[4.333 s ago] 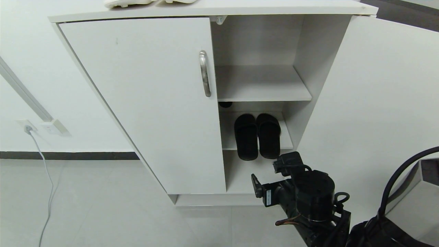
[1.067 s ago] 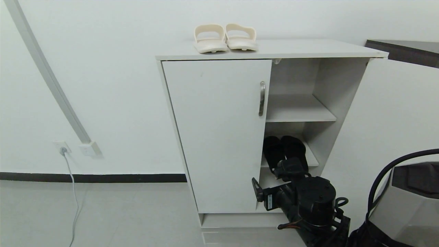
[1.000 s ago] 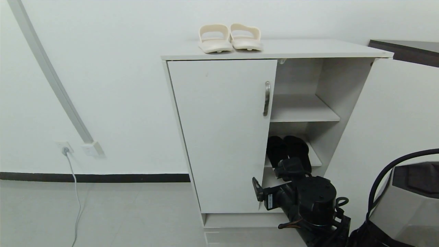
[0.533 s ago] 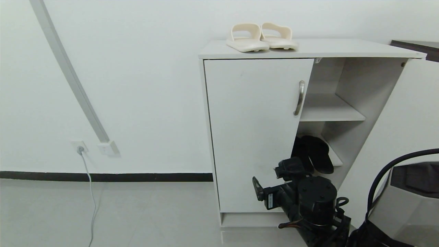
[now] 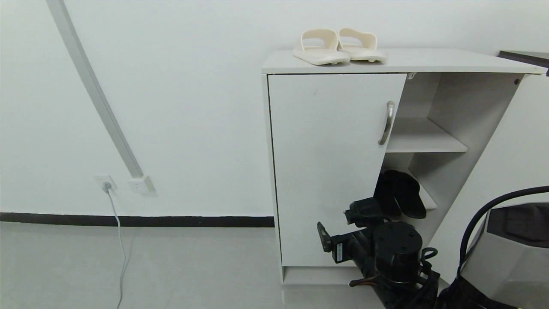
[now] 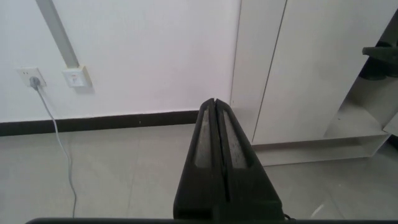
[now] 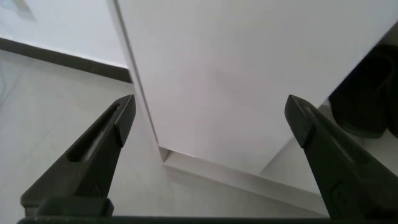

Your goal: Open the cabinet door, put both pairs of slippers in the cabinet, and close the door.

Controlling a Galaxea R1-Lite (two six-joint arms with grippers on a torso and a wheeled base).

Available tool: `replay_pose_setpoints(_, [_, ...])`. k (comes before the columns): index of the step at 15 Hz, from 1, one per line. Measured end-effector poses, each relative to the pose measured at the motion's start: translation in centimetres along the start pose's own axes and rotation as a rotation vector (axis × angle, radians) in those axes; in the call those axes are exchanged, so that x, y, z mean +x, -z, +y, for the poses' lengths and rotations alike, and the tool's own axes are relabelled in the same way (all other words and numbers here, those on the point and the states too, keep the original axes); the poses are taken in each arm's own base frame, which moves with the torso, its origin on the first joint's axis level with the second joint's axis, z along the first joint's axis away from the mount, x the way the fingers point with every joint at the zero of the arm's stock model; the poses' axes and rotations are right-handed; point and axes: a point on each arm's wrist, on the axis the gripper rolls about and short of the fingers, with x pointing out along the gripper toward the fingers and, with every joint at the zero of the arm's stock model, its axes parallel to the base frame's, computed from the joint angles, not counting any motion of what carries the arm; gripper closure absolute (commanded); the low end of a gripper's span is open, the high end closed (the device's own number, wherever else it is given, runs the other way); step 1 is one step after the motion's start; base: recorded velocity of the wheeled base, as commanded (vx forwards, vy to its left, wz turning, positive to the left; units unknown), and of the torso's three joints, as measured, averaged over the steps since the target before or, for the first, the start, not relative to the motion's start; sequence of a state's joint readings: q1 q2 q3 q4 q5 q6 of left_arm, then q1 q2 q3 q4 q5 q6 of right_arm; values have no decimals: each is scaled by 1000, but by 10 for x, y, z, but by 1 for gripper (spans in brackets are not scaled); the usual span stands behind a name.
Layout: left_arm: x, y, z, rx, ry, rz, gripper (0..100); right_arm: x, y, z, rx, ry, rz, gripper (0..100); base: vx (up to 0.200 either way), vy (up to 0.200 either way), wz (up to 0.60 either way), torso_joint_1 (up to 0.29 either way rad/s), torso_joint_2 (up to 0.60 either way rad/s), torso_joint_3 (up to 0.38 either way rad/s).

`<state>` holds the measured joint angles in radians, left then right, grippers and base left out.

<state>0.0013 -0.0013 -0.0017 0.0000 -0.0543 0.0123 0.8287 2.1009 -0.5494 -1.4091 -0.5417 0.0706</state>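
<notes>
Left wrist view: black left end effector (image 6: 214, 106) clenched, empty. Head view: pair of cream foam slippers (image 5: 339, 46) lies front-to-back atop the white wooden cabinet (image 5: 450, 64), well above the spread, empty right end effector (image 7: 210, 109), probably the nearer arm.

The cabinet (image 5: 334, 163) is plain white with a silver handle (image 5: 387, 123). Cream slippers (image 5: 339, 46) sit at its twelve o'clock, black slippers (image 5: 407, 195) at four. The floor (image 5: 193, 266) is grey.

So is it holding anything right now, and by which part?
Nothing. The left gripper is shut on air; the right gripper is open and empty.
</notes>
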Motion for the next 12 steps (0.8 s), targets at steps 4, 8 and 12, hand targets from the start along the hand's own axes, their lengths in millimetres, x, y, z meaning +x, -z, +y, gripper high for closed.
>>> replay_pose_setpoints(4, [0,0,0,0,0,0,100,0,0,0,0,-1,-1,0,0,0,0,0,0,0])
replay_pose_setpoints(8, [0,0,0,-2,-4,0,100,0,-1,1,2,-2,-4,0,0,0,0,0,0,0])
replay_pose_setpoints(12, [0,0,0,-6,-6,0,100,0,0,1,1,-2,-2,0,0,0,0,0,0,0])
